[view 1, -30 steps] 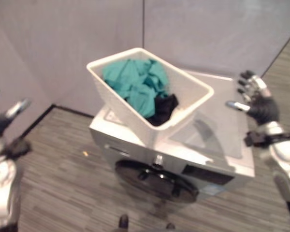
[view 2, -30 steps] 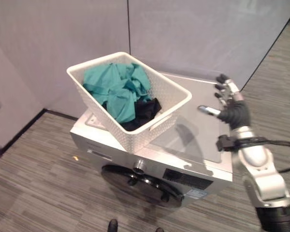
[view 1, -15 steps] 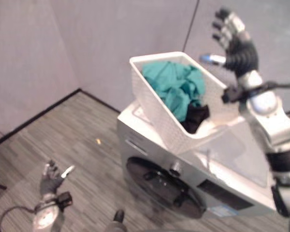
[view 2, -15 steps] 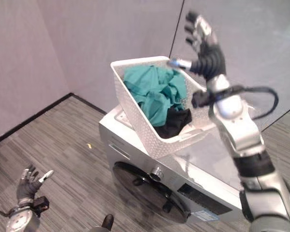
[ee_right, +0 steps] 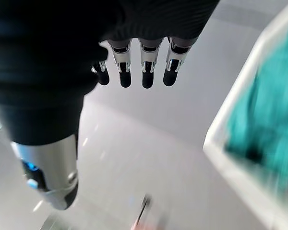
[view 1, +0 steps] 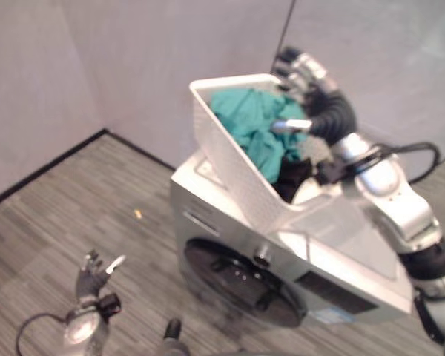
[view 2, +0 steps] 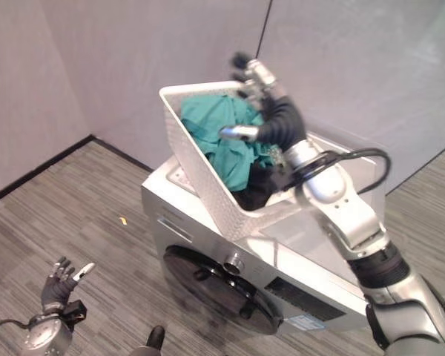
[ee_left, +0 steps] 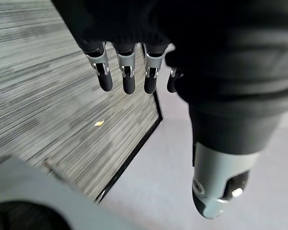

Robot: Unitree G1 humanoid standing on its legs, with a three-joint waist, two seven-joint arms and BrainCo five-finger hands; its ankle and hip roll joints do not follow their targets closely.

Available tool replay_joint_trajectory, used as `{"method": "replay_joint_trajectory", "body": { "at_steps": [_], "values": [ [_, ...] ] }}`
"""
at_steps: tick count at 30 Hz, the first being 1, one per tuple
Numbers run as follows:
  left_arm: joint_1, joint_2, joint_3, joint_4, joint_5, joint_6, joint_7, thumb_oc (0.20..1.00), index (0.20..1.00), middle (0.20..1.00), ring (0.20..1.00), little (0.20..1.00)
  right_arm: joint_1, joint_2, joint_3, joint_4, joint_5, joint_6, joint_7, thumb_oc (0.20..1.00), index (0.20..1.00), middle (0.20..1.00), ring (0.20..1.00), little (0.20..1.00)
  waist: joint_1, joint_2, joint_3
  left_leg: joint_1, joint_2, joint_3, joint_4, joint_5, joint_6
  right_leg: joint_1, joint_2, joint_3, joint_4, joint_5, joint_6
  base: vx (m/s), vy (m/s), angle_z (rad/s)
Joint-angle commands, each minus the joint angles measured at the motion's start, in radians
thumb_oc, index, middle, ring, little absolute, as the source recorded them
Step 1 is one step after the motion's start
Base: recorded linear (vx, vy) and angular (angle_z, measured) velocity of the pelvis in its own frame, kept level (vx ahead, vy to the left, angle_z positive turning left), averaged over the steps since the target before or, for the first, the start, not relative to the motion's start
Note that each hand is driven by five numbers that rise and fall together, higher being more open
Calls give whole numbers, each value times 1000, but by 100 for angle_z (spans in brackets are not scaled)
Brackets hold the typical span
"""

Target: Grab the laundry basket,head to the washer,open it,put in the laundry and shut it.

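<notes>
Beside the right hand's fingers (view 2: 246, 73), laundry basket (view 2: 200, 174)

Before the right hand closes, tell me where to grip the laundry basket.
Take the laundry basket by its rim, on the far right side beside the open right hand hovering there. The rim is a firm raised lip; the teal laundry sits below it, so fingers can probably hook over.

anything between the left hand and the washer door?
Nothing: bare grey striped floor separates the left hand, low and open, from the dark round washer door in the right eye view. A small yellow scrap lies off that line.
</notes>
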Motion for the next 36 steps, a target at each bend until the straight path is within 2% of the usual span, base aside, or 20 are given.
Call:
{"method": "replay_joint_trajectory", "body": {
  "at_steps": [1,8,14,20,27,33,36],
  "values": [
    [-56,34,-12,19,-16,-48,0,1000,1000,1000,1000,1000,-96,20,16,-10,60,-101,42,1000,1000,1000,1000,1000,6,21,-30,83,58,-9,13,-122,20,-29,-67,-33,49,-3,63,-26,24,-5],
    [-113,25,-55,103,-15,-58,5,1000,1000,1000,1000,1000,-150,109,170,-59,85,-116,97,1000,1000,1000,1000,1000,6,25,-30,77,52,-5,13,-117,19,-33,-79,-35,53,-2,66,-18,20,-1],
    [-136,12,-73,165,-22,-55,8,1000,1000,1000,1000,1000,-146,93,239,-95,134,-111,122,1000,1000,1000,1000,1000,-9,21,-26,72,52,-3,13,-114,15,-40,-81,-38,56,2,67,0,0,0],
    [-145,5,-84,198,-36,-55,12,1000,1000,1000,1000,1000,-102,85,268,-107,115,-83,118,1000,1000,1000,1000,1000,-27,24,-19,72,56,9,13,-112,14,-45,-83,-32,60,2,67,-12,2,-2],
    [-174,14,-110,204,-44,-50,16,1000,1000,1000,1000,1000,15,-8,210,-134,69,-58,106,1000,1000,1000,1000,1000,-49,16,-12,67,54,-12,13,-109,13,-43,-86,-41,77,-9,67,-23,11,4],
    [-155,14,-97,209,-52,-45,7,1000,1000,1000,1000,1000,133,-124,114,-138,-37,-33,114,1000,1000,1000,1000,1000,-59,15,-19,65,47,-24,13,-114,17,-39,-91,-44,78,-10,67,4,8,9],
    [-140,10,-90,205,-58,-45,2,1000,1000,1000,1000,1000,195,-137,65,-98,-109,-13,110,1000,1000,1000,1000,1000,-62,21,-18,70,45,-23,13,-118,21,-38,-93,-44,79,-11,69,4,7,2]
  ]
}}
